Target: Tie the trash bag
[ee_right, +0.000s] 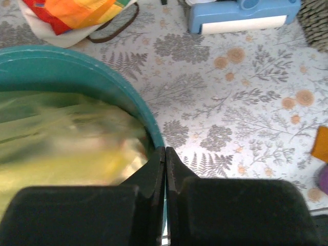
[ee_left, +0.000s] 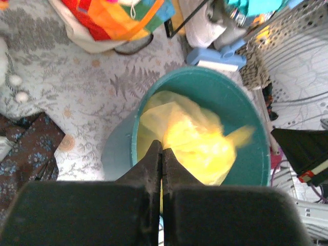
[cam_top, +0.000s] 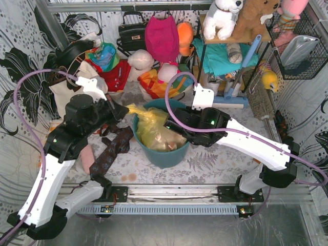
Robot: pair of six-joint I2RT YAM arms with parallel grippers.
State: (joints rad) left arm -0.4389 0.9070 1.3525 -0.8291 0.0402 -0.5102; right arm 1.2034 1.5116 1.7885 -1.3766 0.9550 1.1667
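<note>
The trash bag (cam_top: 151, 128) is thin yellow-green plastic and sits inside a round teal bin (cam_top: 166, 154) at the middle of the table. One corner of it is drawn up and left toward my left gripper (cam_top: 124, 110). In the left wrist view my left gripper (ee_left: 162, 148) is shut, with a sliver of yellow plastic between the fingers and the bag (ee_left: 195, 143) bunched just past the tips. My right gripper (cam_top: 177, 134) is at the bin's right inner side. In the right wrist view it (ee_right: 165, 149) is shut over the rim (ee_right: 77, 66), with the blurred bag (ee_right: 66, 148) to its left.
A brown patterned cloth (cam_top: 110, 148) lies left of the bin. Colourful bags (cam_top: 110, 64) and soft toys crowd the back. A blue and white roller (ee_right: 241, 15) lies behind the bin on the right, next to a wicker basket (cam_top: 261, 97) and a shelf.
</note>
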